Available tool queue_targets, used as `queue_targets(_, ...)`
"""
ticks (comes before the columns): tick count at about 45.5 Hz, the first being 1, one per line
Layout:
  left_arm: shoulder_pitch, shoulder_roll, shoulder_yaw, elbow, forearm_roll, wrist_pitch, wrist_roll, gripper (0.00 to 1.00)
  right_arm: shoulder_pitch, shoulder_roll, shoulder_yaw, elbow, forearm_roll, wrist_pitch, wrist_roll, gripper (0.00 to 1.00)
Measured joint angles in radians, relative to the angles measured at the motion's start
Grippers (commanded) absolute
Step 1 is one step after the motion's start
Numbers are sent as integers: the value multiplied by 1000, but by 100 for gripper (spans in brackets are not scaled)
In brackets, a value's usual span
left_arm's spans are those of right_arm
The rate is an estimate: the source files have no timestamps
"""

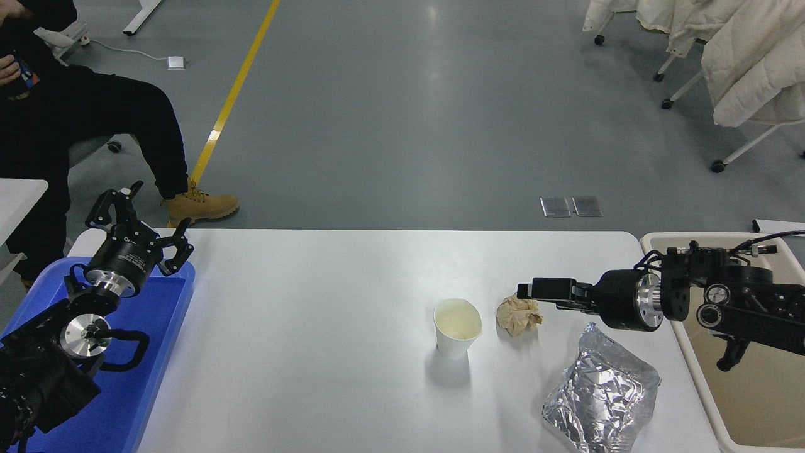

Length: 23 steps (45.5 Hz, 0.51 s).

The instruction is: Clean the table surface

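The white table surface point(314, 365) carries a white paper cup point(458, 328), a crumpled brown paper ball point(518, 316) just right of the cup, and a crinkled silver foil bag point(600, 396) near the front right. My right gripper point(536, 294) reaches in from the right, well above the table. Its fingers point left, above and behind the paper ball, and they look open with nothing held. My left gripper point(141, 236) is parked open over the blue tray at the lower left.
A blue plastic tray point(157, 352) lies on the table's left end under my left arm. A beige bin point(748, 402) stands off the table's right edge. A person in black with tan boots point(198, 204) sits at the far left.
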<state>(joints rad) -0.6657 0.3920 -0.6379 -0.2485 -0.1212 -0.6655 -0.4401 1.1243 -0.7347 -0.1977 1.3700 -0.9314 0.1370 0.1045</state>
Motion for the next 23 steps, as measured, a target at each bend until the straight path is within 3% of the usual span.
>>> queue_targets(23, 0, 1, 0, 0, 0, 0, 0, 100, -10, 126, -6, -28, 143, 5, -122, 98)
